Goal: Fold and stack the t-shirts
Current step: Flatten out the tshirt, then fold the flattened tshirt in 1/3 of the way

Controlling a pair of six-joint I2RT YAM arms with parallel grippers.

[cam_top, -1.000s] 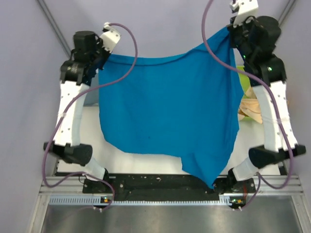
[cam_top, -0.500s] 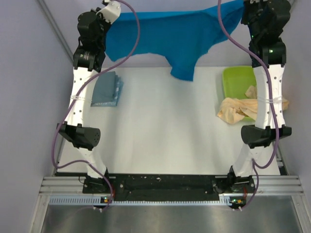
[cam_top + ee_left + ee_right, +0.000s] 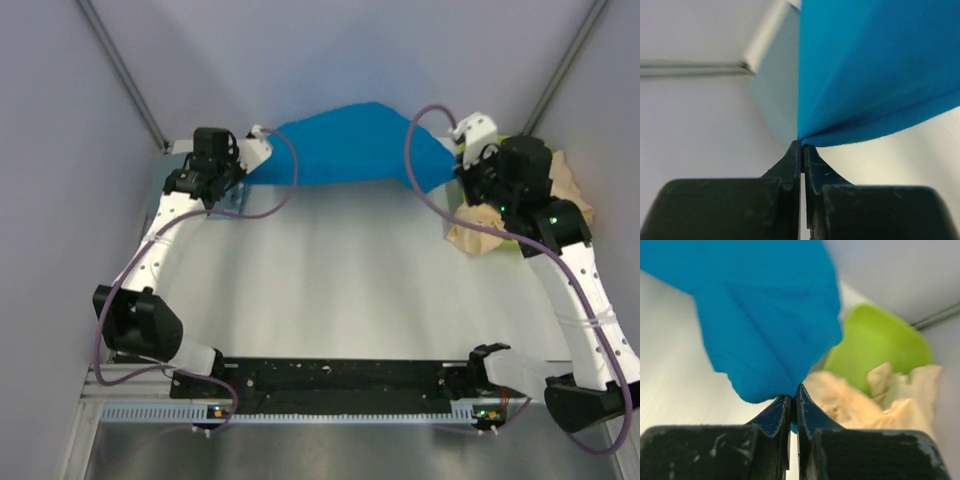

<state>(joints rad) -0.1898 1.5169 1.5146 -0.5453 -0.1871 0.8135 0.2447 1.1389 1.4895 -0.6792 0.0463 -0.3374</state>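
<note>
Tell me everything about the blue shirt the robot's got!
The blue t-shirt is bright, plain, soft cloth. It is strung sideways along the far end of the table, bunched rather than spread flat. The left gripper pinches one end and the right gripper the other, both shut on its edge. Whether it rests on the table is unclear.

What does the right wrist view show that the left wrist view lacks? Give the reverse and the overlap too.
Only right wrist: the lime-green tub, the cream-peach shirt and the right pincer. Only left wrist: the left pincer. Both: the bright blue t-shirt, pinched in each shut pincer, and the white table.
</note>
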